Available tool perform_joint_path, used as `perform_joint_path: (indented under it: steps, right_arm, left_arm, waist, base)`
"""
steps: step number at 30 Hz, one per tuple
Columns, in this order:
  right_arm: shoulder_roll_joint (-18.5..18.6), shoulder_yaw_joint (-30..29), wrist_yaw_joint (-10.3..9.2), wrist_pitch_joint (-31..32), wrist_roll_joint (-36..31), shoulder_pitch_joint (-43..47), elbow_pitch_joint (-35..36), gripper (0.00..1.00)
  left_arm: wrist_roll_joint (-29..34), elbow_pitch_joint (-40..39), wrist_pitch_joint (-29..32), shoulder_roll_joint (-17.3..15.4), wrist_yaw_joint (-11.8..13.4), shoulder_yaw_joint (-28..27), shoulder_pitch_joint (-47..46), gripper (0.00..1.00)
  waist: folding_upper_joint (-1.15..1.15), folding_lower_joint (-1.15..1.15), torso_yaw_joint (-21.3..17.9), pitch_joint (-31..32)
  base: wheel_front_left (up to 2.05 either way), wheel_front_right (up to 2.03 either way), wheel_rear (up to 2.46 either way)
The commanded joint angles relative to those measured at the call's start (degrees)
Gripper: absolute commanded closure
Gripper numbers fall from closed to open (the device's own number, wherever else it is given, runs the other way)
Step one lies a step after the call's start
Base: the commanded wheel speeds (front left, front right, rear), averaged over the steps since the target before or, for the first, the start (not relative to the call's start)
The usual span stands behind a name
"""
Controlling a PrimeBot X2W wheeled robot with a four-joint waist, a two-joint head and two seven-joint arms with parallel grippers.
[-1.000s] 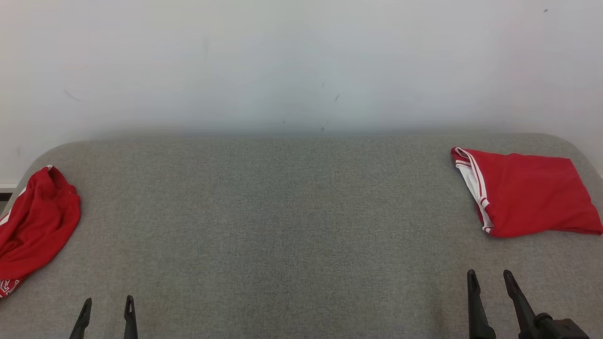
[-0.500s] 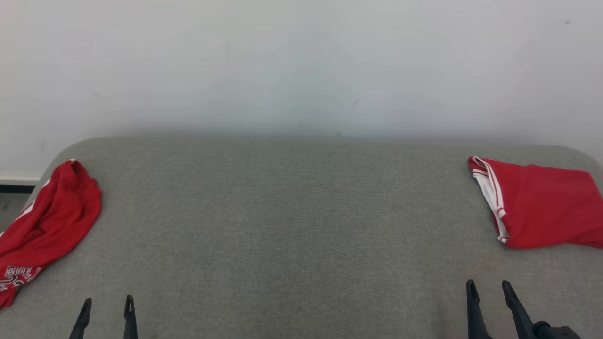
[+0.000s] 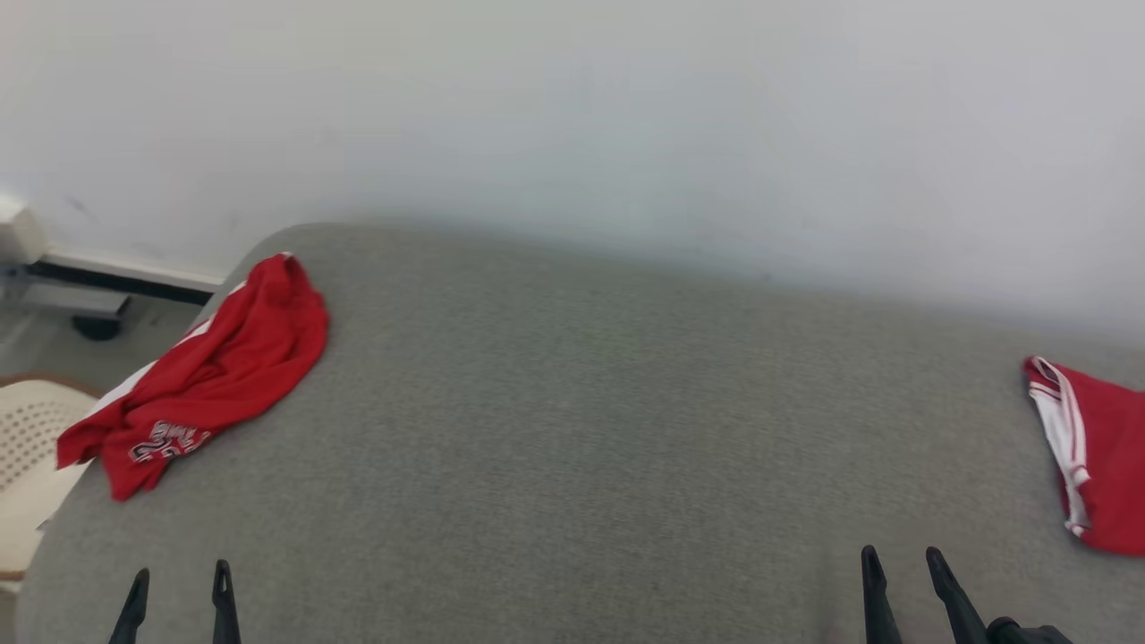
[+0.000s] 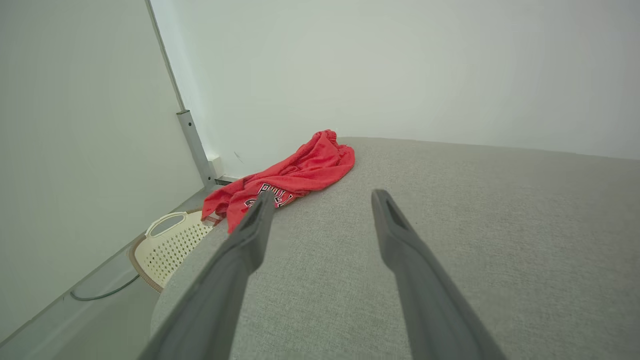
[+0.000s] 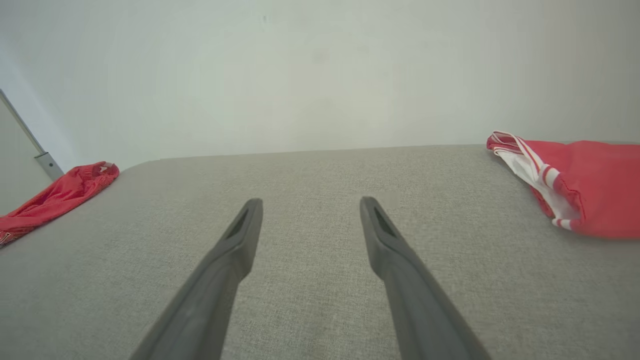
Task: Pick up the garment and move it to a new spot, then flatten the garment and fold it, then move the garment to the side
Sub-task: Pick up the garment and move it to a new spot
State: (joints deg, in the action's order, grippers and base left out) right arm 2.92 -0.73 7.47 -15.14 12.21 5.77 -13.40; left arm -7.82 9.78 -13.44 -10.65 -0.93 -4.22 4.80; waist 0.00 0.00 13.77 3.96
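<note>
A crumpled red garment [image 3: 210, 376] with white lettering lies at the left edge of the grey padded surface [image 3: 581, 429], partly hanging over it; it also appears in the left wrist view as the red garment [image 4: 295, 172] and far left in the right wrist view [image 5: 55, 197]. A folded red garment [image 3: 1096, 452] with white trim sits at the right edge, also seen from the right wrist [image 5: 580, 185]. My left gripper [image 3: 179, 581] is open near the front left, well short of the crumpled garment. My right gripper [image 3: 899, 563] is open at the front right, empty.
A cream perforated basket [image 3: 27, 447] stands on the floor left of the surface, also in the left wrist view [image 4: 172, 242]. A pale wall [image 3: 572, 116] runs behind the surface. A grey post [image 4: 195, 147] stands in the left corner.
The head camera has turned left: both garments shifted right in view, and the basket and floor came into sight. Both grippers moved relative to the surface, and both stay open.
</note>
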Motion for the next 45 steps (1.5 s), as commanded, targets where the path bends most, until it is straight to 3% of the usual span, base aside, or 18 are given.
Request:
perform_joint_path:
  steps: [1, 12, 22, 27, 33, 45]
  right_arm:
    - [-0.04, 0.40, 0.01, -0.03, 0.48, -0.46, -0.38, 0.00]
    - [-0.03, 2.64, 0.01, -0.03, 1.93, -2.69, -1.59, 0.00]
    - [-0.03, 3.44, 0.01, -0.03, 2.15, -2.64, -2.17, 0.00]
    - [-0.04, 4.10, 0.01, -0.03, 1.88, -3.48, -1.66, 0.00]
    - [-0.02, 5.14, 0.01, -0.03, 0.49, -5.72, -0.63, 0.00]
    - [-0.01, 7.27, 0.01, -0.03, -2.27, -14.55, 3.28, 0.00]
  left_arm:
    - [-0.81, -0.16, 0.23, -0.16, 0.28, -0.37, 1.29, 0.00]
    - [-1.33, -1.46, 1.14, -0.75, 1.42, -0.89, 2.25, 0.00]
    - [-2.54, -2.08, 1.15, -0.96, 2.46, -1.67, 2.30, 0.00]
    - [-4.28, -2.25, 1.49, -1.13, 3.20, -3.00, -0.86, 0.00]
    - [-6.79, -0.81, 4.25, -4.12, 1.38, -4.38, -10.19, 0.00]
    - [-11.91, 10.73, 13.01, -14.92, -3.73, -5.44, -37.47, 0.00]
  waist:
    - [0.00, 0.00, 5.10, 0.67]
    - [0.00, 0.00, 11.84, 0.89]
    - [0.00, 0.00, 11.86, 0.46]
    - [0.00, 0.00, 9.86, -0.50]
    - [0.00, 0.00, 5.61, -4.12]
    - [0.00, 0.00, -5.54, -17.51]
  base:
    - [0.00, 0.00, 0.00]
    - [0.00, 0.00, 0.00]
    - [0.00, 0.00, 0.00]
    - [0.00, 0.00, 0.00]
    - [0.00, 0.00, 0.00]
    - [0.00, 0.00, 0.00]
